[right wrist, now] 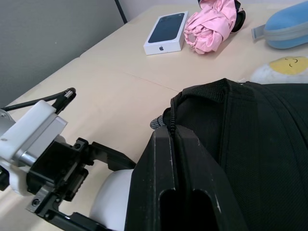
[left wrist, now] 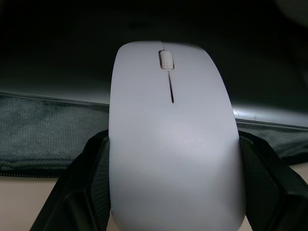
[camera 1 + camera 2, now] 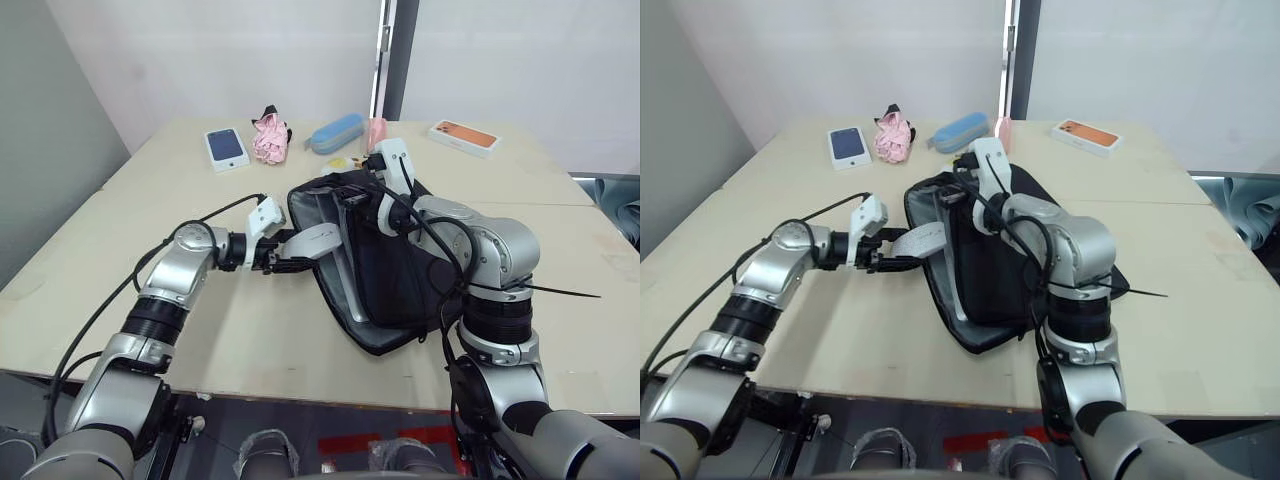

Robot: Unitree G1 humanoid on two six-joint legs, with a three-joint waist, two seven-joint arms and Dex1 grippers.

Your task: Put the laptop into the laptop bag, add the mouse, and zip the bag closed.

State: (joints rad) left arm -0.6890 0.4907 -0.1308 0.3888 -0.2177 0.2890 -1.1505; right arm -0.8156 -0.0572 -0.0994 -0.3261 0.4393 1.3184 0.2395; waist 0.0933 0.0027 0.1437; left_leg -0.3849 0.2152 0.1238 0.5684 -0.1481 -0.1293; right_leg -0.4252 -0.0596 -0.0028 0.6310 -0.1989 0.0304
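Presently the left gripper (image 3: pixel 283 262), at centre-left of the left eye view, is clamped on the mouse (image 2: pixel 171 144), holding it at the open mouth of the laptop bag (image 3: pixel 395 270), which sits at frame centre on the table (image 3: pixel 250 340). At the bag's top edge, the right gripper (image 1: pixel 174 144) is pinched on the fabric by the zipper. A boxed phone (image 1: pixel 166 32) lies upper centre.

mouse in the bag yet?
Not yet. The left gripper holds the mouse just outside the laptop bag, whose edge the right gripper pinches.
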